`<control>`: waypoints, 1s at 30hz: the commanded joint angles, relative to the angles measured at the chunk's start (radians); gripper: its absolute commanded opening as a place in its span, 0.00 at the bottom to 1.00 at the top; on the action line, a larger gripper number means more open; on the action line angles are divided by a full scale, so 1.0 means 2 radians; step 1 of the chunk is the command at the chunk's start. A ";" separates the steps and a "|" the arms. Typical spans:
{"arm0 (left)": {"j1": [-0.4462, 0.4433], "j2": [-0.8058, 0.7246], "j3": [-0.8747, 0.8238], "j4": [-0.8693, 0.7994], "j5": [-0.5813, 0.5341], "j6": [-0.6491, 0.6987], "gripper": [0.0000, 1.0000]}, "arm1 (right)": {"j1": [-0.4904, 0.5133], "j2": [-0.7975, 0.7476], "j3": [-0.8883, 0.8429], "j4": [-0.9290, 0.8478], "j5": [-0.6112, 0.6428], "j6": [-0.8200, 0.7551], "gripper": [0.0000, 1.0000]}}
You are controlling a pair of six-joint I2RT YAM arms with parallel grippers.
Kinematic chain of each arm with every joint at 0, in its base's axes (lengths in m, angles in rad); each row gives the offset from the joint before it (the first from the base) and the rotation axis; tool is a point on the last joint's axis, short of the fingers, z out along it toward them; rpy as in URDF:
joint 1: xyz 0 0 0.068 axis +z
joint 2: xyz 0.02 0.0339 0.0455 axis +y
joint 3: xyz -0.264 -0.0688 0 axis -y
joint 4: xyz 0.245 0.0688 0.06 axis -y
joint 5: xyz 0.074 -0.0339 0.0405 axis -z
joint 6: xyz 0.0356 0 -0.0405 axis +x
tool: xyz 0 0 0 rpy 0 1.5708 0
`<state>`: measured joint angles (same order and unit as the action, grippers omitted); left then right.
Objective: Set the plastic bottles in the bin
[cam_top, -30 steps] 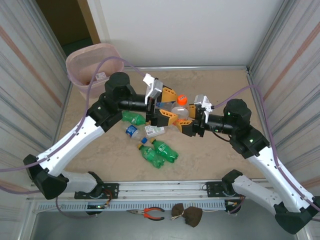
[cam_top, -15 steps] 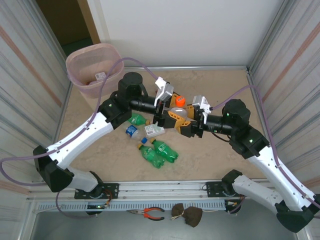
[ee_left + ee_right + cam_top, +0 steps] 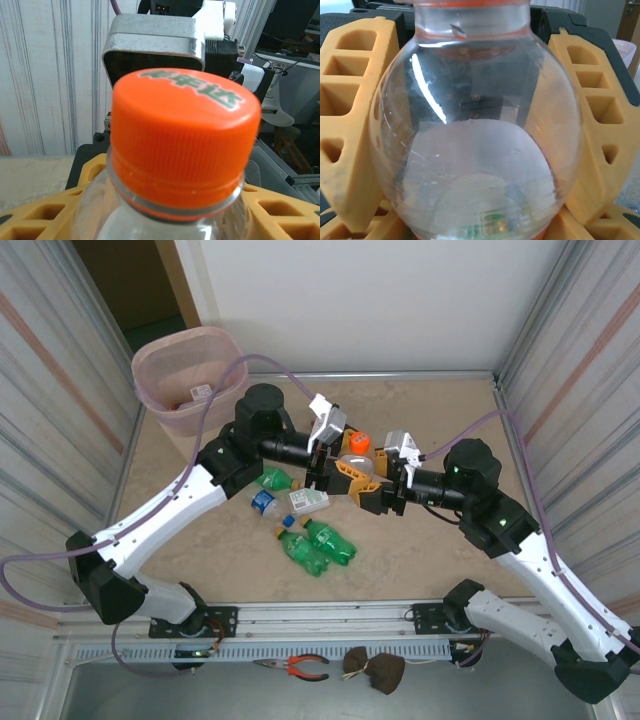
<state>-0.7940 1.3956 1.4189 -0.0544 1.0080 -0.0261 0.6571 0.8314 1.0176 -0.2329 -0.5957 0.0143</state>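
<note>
Our right gripper (image 3: 472, 75) clamped the clear orange-capped bottle (image 3: 475, 165) above the table (image 3: 440, 420), well apart from the bin (image 3: 150, 390). Its cap (image 3: 185, 135) bore green Chinese characters. Our left gripper (image 3: 170, 217) gripped it too.

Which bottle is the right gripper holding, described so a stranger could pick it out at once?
Look at the middle of the beige table, where the two arms meet. The right gripper holds a clear, round-bodied bottle there. Its orange cap sets it apart from the green bottles and the blue-capped one lying on the table nearby.
</note>
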 commanded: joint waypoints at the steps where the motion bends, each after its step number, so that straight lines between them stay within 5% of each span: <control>1: -0.004 -0.012 -0.006 0.018 0.017 0.006 0.53 | 0.007 0.004 0.018 0.015 0.007 -0.001 0.54; 22: -0.004 -0.042 -0.012 0.004 -0.025 0.028 0.48 | 0.014 -0.021 0.001 -0.001 0.038 0.005 0.75; 30: -0.003 -0.057 0.016 -0.091 -0.146 0.082 0.48 | 0.014 -0.041 0.002 -0.018 0.061 0.003 0.79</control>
<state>-0.7940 1.3205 1.4052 -0.1505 0.8383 0.0692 0.6750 0.7773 1.0176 -0.2478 -0.5056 0.0177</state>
